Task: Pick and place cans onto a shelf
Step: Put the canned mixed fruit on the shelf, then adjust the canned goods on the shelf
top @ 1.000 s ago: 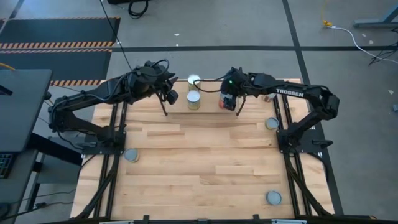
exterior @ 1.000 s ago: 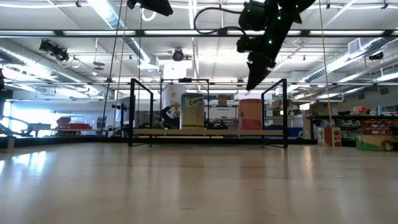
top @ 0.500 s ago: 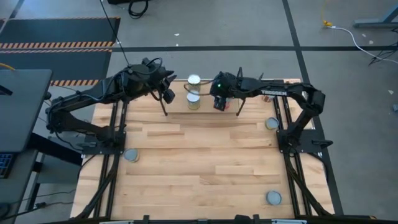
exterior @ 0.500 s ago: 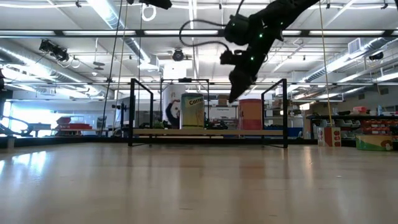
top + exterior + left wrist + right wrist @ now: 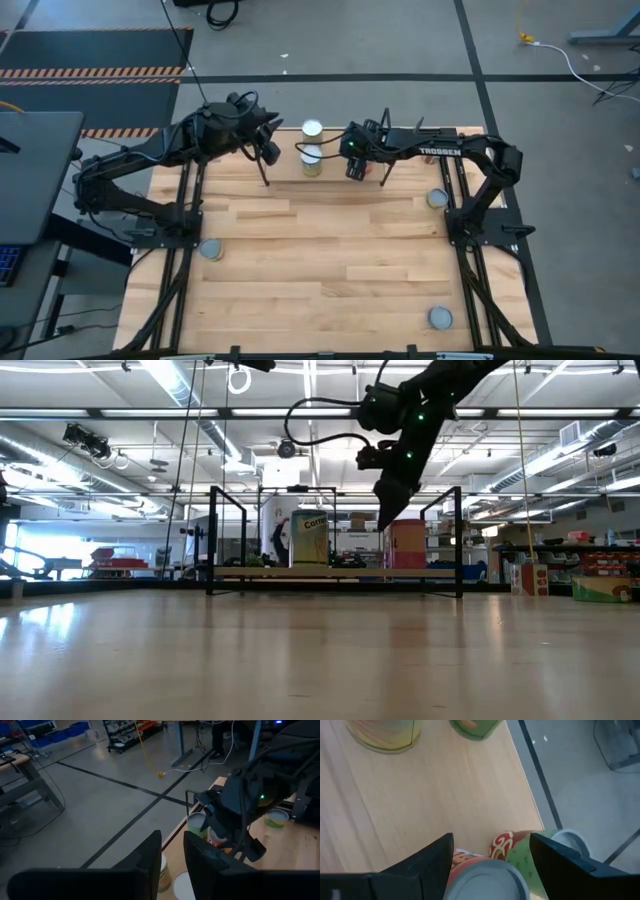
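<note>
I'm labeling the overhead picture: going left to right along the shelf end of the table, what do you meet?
Left gripper → yellow-labelled can on the shelf → right gripper → loose can by the right arm's base.

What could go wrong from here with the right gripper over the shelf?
1. The right gripper is partly closed with its fingers either side of the orange-labelled can on the shelf. A slanted move could clip that can or the green can close beside it and tip one.
2. The left gripper hovers by the shelf's other end. If both arms close in, they could collide or knock the yellow-labelled can between them.
</note>
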`<action>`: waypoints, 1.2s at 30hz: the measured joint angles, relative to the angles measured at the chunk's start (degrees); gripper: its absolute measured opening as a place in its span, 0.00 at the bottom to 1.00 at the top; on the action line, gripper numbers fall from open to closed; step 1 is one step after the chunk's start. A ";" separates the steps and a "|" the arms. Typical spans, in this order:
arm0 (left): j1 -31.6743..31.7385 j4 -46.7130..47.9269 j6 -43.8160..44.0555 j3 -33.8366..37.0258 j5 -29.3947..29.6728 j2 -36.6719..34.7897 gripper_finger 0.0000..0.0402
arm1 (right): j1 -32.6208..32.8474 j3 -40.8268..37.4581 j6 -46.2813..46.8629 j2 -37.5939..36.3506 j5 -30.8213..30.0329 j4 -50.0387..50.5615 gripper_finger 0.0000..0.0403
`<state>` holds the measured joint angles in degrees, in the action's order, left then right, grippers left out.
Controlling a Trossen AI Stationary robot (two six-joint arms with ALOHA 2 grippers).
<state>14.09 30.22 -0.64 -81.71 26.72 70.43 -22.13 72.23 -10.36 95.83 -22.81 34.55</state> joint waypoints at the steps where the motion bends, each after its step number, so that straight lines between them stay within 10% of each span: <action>1: 0.00 0.00 0.00 0.00 0.02 -0.04 0.22 | 0.03 0.00 0.15 0.00 0.00 0.18 0.66; 10: -0.65 0.20 0.22 0.04 0.00 -0.76 0.22 | 1.81 0.00 -0.11 -1.34 -2.52 -1.45 0.66; 21: -0.77 -0.35 -2.58 0.00 2.77 -5.22 0.22 | -1.88 0.19 2.88 -3.44 22.64 -39.24 0.83; 36: -0.47 -4.41 -3.02 0.02 8.41 -5.22 0.22 | -6.43 27.73 -6.31 17.81 30.36 -10.60 0.96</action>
<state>13.62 25.81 -3.67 -81.69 35.14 65.21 -28.56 99.96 -16.67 113.64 7.55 23.95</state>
